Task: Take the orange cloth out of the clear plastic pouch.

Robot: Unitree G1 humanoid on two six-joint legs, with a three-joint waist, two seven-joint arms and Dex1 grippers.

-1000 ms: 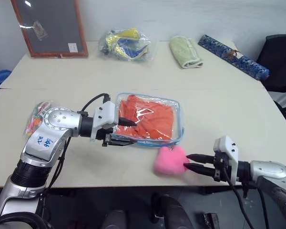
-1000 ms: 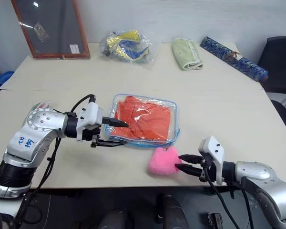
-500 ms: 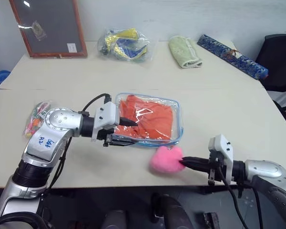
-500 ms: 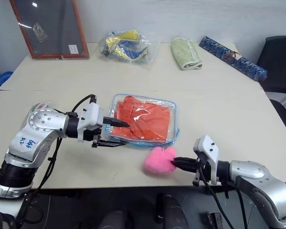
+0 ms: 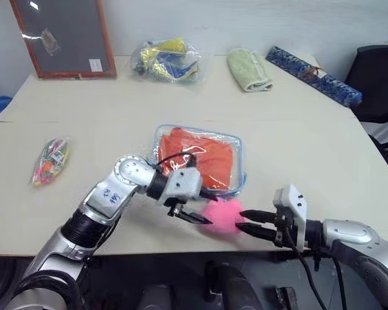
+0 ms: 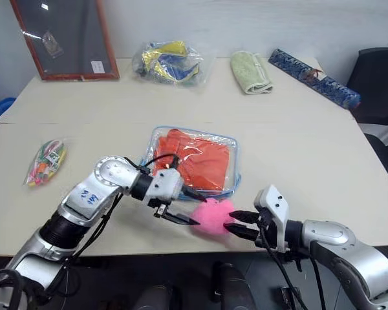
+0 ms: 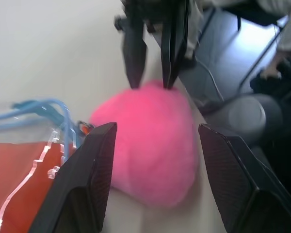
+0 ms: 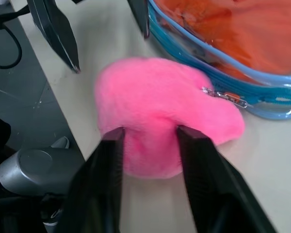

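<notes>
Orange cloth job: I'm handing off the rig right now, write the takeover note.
Left gripper: open, straddling the pink pompom from the pouch side, nothing held.
Right gripper: fingers apart, tips pressed into the pompom's other side at the table's near edge.
Clear plastic pouch: flat on the table mid-front.
Orange cloth: fully inside.
Done: both grippers at the pompom.
Left: open the pouch, pull the cloth out.
</notes>
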